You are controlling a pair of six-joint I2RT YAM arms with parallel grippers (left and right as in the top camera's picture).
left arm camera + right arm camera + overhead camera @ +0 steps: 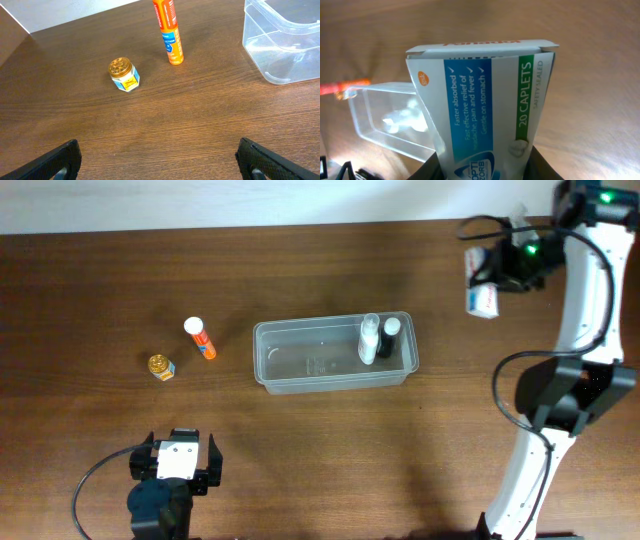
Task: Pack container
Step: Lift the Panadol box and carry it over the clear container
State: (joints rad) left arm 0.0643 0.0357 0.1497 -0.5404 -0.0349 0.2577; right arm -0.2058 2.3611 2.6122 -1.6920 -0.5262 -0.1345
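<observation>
The container, a clear plastic tub, sits mid-table and holds a clear bottle and a white-capped black bottle at its right end. Its corner shows in the left wrist view, and it shows blurred in the right wrist view. My right gripper is shut on a white, blue and green caplet box, held above the table at the far right, beyond the tub. My left gripper is open and empty, low over the table near the front left.
An orange tube with a white cap and a small gold-lidded jar lie left of the tub. The right arm's cable loops over the table's right side.
</observation>
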